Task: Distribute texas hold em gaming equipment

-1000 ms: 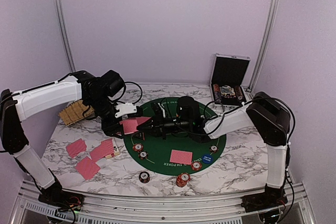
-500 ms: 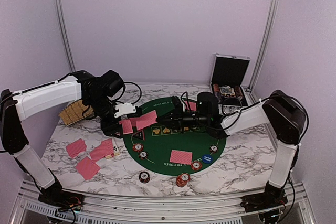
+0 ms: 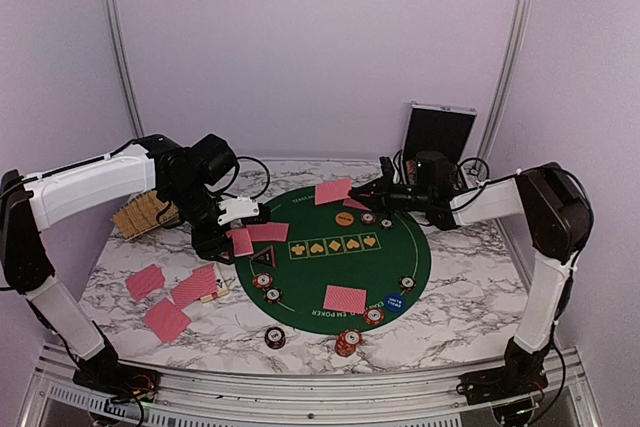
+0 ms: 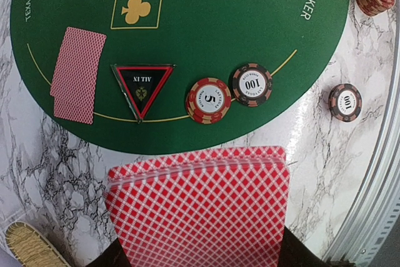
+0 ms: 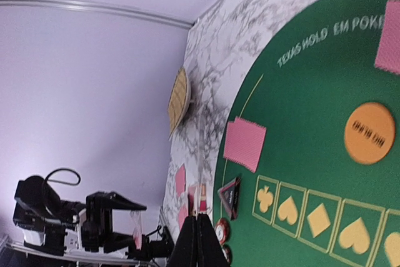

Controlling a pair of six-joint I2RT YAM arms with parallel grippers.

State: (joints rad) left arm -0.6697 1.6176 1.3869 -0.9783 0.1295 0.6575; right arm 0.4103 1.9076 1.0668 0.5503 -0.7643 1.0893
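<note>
Chips (image 4: 208, 99) "5", "100"; triangle (image 4: 142, 89) "ALL IN"

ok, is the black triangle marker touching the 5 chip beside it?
Apart. Left wrist view shows bare green felt between the black triangle marker and the 5 chip.

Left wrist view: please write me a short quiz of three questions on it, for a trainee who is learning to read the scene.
1. True or false: the black triangular marker lies on the marble, off the green mat.
2. Which number is on the poker chip nearest that marker? A 5, B 100, C 500.
3. What does the left gripper hold?
Key: 1 false, it lies on the mat; 2 A; 3 a deck of red-backed playing cards.
</note>
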